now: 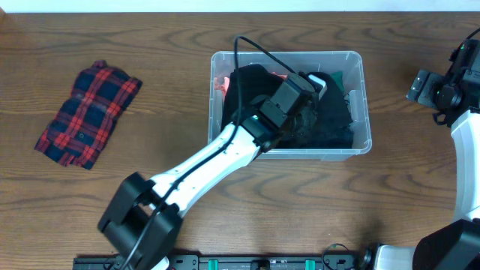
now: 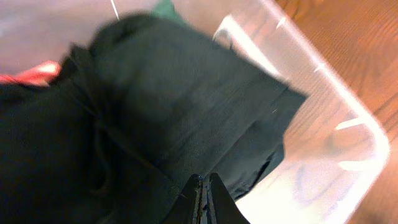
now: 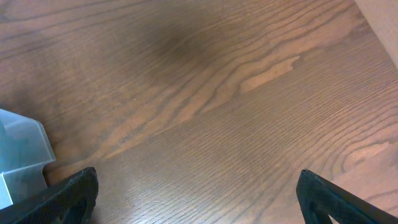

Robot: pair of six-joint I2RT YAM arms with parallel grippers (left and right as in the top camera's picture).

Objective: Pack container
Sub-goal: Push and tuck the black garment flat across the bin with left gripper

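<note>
the container (image 1: 363,90) sits toward the far edge of the table (image 1: 390,202), a little right of the middle, already heaped with dark clothes. our left pincer (image 2: 203,180) is down inside it, clenched tight over a black garment (image 2: 174,106); whether a fold is nipped between its tips we cannot tell. we judge the step to be tucking this garment in, so we should press it flat and low toward the corner where bare plastic shows, then lift straight up so nothing drags over the rim. our right pincer (image 3: 198,198) hangs released over bare wood near the right edge, holding nothing. a plaid shirt (image 1: 90,112) lies near the left edge, not yet packed, so we should leave room for it.
</note>
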